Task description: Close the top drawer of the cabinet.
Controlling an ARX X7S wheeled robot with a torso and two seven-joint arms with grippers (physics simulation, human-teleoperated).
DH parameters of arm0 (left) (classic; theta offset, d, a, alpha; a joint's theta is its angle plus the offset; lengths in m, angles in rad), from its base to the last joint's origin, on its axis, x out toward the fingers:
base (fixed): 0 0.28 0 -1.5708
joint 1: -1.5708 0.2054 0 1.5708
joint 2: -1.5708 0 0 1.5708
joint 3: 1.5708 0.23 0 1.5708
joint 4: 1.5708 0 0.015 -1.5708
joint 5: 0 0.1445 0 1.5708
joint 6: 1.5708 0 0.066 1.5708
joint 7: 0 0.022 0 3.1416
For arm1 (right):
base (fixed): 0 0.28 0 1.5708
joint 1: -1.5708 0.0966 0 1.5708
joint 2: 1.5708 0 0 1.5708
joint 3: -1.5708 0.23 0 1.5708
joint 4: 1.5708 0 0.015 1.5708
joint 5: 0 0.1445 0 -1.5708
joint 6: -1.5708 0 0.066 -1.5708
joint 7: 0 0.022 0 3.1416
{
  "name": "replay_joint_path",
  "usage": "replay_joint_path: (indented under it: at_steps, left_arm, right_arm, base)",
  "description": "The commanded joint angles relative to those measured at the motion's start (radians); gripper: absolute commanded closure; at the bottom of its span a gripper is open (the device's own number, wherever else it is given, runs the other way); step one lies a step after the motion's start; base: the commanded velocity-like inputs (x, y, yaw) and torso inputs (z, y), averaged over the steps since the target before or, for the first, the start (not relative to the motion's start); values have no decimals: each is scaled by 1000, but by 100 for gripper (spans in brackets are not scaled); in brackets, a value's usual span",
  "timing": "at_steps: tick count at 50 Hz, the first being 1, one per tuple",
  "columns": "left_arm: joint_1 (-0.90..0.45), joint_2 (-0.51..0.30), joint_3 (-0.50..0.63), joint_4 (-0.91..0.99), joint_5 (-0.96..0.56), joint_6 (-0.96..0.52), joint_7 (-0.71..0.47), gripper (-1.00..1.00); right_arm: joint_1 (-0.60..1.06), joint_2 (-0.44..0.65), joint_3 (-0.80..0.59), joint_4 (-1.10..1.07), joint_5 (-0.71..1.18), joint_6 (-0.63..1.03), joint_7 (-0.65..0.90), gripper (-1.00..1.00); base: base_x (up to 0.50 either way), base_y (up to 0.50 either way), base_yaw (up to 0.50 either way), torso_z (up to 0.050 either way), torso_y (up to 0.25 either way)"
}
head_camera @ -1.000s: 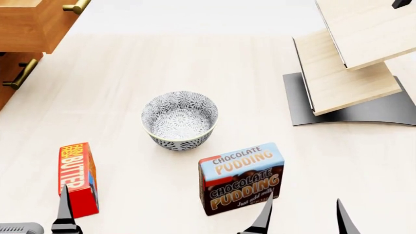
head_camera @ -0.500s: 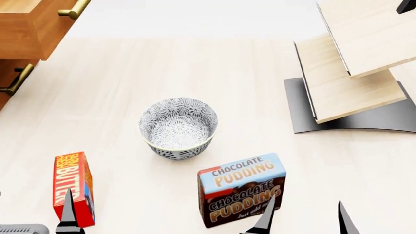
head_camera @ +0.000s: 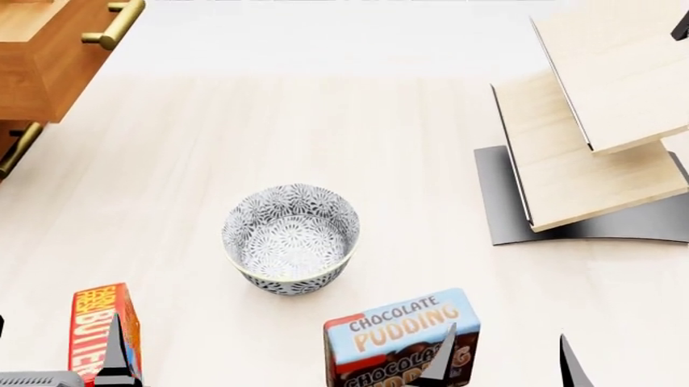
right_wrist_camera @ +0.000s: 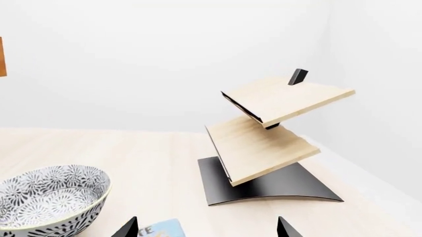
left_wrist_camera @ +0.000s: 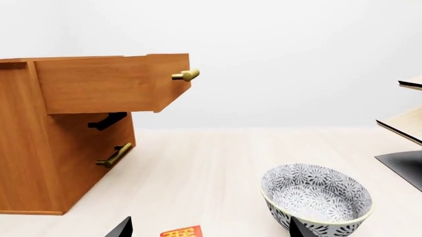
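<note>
The orange-brown cabinet [left_wrist_camera: 39, 163] stands at the far left. Its top drawer [left_wrist_camera: 105, 84] is pulled out, with a brass bar handle [left_wrist_camera: 187, 75] on its front. In the head view the drawer [head_camera: 43, 56] and handle [head_camera: 113, 24] show at the top left corner. The lower drawer handle [left_wrist_camera: 114, 155] sits below it. My left gripper [left_wrist_camera: 207, 229] is open and empty, low over the table, well short of the cabinet. My right gripper [right_wrist_camera: 205, 228] is open and empty above the pudding box.
A patterned bowl [head_camera: 290, 238] sits mid-table. A red butter box [head_camera: 97, 330] lies by the left fingertip [head_camera: 113, 355]. A chocolate pudding box [head_camera: 398, 334] stands at the front. A pale wooden tiered rack [head_camera: 586, 137] on a black base stands at the right.
The head view has shifted: the bowl, boxes and rack have slid lower in the picture and the drawer handle shows more. Both grippers stay open at the bottom edge.
</note>
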Motion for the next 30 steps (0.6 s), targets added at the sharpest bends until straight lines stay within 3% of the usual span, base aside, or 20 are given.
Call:
replay_joint_path:
  at_steps: [1, 30]
  left_arm:
    - [-5, -3, 4, -8, -4, 3, -4, -100]
    - [-8, -12, 17, -11, -10, 6, -17, -100]
  right_arm:
    - [6, 2, -1, 7, 7, 1, 7, -100]
    - [7, 15, -11, 21, 12, -16, 17, -100]
  base:
    - [500, 0, 0, 0, 0]
    - [479, 0, 0, 0, 1]
